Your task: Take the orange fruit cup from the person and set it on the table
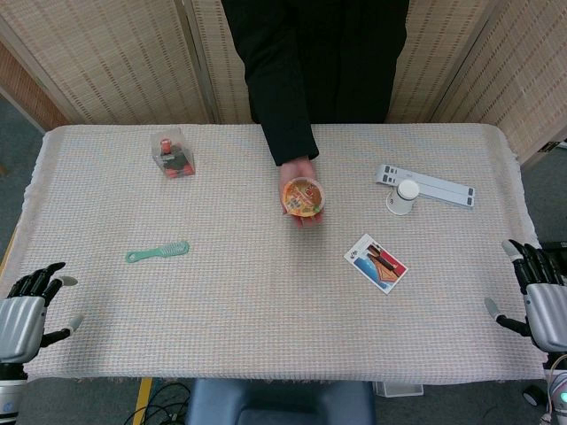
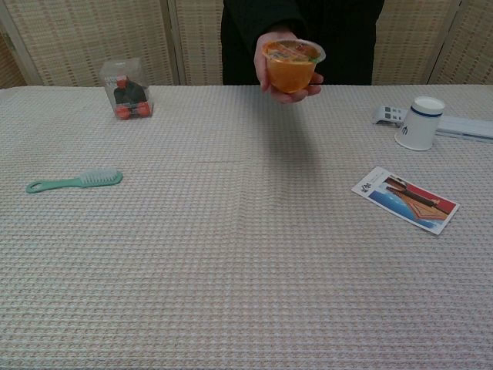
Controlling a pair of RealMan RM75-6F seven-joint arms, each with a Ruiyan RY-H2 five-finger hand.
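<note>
Only head view shows left hand (image 1: 25, 312) and right hand (image 1: 540, 297), both empty.

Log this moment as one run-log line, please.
stage: before handover | fruit cup: held up over the table by person's hand | left hand: open, near table edge | right hand: open, near table edge

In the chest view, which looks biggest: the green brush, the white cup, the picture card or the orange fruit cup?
Largest to smallest, as they look:
1. Picture card
2. Green brush, long but thin
3. Orange fruit cup and white cup look alike; the fruit cup is held in the air, so I won't rank them.
</note>
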